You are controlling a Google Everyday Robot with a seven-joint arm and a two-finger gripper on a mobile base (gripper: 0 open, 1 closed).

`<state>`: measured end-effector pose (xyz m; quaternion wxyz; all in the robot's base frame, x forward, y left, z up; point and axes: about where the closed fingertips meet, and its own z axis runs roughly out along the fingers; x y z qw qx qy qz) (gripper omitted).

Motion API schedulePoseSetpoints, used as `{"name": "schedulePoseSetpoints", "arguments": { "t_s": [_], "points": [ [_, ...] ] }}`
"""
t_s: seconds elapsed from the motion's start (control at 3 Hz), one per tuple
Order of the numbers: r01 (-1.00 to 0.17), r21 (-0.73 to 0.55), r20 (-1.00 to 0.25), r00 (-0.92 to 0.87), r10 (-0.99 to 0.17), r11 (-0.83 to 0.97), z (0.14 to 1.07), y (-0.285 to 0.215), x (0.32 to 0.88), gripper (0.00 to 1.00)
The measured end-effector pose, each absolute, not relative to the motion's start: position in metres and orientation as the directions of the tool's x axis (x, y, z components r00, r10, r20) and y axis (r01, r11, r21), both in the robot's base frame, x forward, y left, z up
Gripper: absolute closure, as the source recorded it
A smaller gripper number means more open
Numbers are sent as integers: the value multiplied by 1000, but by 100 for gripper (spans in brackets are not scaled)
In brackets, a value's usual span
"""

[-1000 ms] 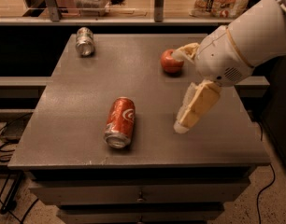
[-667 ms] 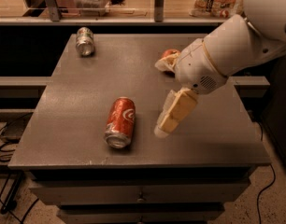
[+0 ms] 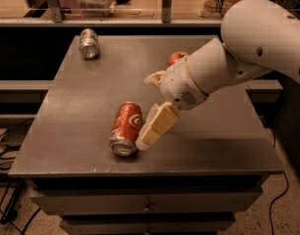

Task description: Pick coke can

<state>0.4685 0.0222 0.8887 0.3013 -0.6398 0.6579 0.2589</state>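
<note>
The coke can [image 3: 126, 128] is red with white script and lies on its side on the grey table [image 3: 81, 106], its silver end facing the front edge. My gripper [image 3: 144, 110] is open just to the right of the can. Its near cream finger [image 3: 157, 126] lies close along the can's right side. Its far finger [image 3: 152, 78] shows behind, above the table. I cannot tell whether the near finger touches the can. The white arm comes in from the upper right.
A silver-grey can [image 3: 88, 43] lies on its side at the table's back left. A red apple [image 3: 176, 58] sits at the back, partly hidden behind my arm. Drawers sit under the table's front edge. Shelving with goods stands behind.
My gripper has moved left and forward across the table, from the right side near the apple to right beside the coke can. The can has not moved.
</note>
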Motion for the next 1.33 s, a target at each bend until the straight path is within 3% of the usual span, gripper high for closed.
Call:
{"name": "schedulePoseSetpoints", "arguments": {
  "t_s": [1.0,1.33],
  "points": [
    [-991,107,-766,-130,-629,75,849,54,459,0],
    [-989,119,-771,-150,-618,91,845,54,461,17]
  ]
}}
